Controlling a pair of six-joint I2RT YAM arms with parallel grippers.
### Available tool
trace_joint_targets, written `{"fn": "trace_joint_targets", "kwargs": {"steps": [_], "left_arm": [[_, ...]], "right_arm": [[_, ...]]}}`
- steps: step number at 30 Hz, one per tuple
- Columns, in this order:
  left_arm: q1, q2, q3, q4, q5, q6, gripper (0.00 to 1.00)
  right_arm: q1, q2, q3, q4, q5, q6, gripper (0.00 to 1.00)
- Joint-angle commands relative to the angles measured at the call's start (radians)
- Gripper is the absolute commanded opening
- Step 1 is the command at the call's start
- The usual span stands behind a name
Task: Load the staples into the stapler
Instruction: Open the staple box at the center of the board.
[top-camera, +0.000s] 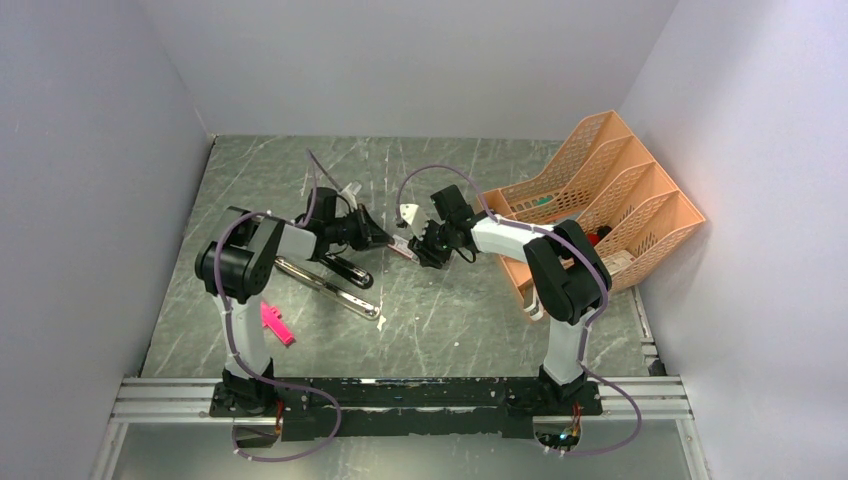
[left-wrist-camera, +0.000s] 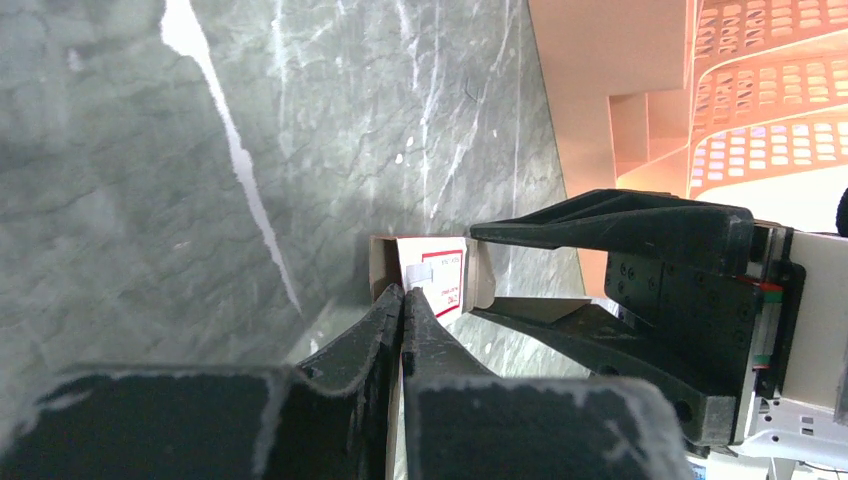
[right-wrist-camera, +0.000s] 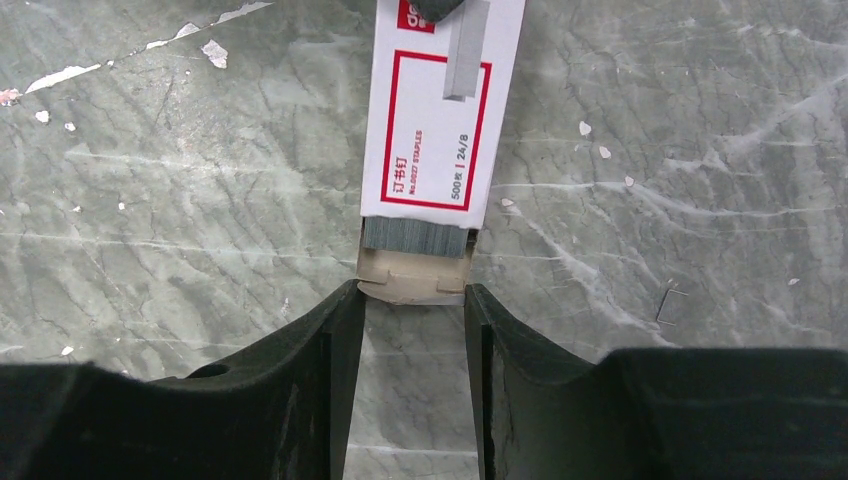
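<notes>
At the middle of the table (top-camera: 450, 310), the staple box (right-wrist-camera: 430, 130) is sitting between the two grippers, its red-and-white label facing up. The left gripper (left-wrist-camera: 403, 300) is pinching the box's far end, its fingers pressed shut on the cardboard. A beige tray (right-wrist-camera: 410, 285) is sticking out of the near end, with grey staples (right-wrist-camera: 415, 235) showing at its mouth. The right gripper (right-wrist-camera: 412, 300) is at 6 o'clock of the box in its own view, gripping the tray's end between its fingertips.

Both arms are reaching inward, the left from 8 o'clock and the right from 4 o'clock, wrists facing each other.

The stapler (top-camera: 330, 285) is lying open at 8 o'clock of the box, chrome rail bared, partly under the left forearm. A pink piece (top-camera: 277, 323) is lying at 7 o'clock, and an orange rack (top-camera: 600, 190) is standing at 3 o'clock. The tabletop is showing dark green-grey stone with white veins, and pale walls (top-camera: 400, 60) are closing it in.
</notes>
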Motion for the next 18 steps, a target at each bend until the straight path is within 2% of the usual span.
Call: {"fn": "trace_joint_targets", "kwargs": {"steps": [1,18], "left_arm": [[0.027,-0.033,-0.022,0.018,-0.014,0.005,0.07],[0.134,-0.07,-0.017,-0.023,-0.035,0.041,0.07]], "right_arm": [[-0.004,0.051,-0.02,-0.062,0.058,-0.01,0.43],[-0.005,0.057,-0.011,-0.089,0.064,-0.013,0.43]]}}
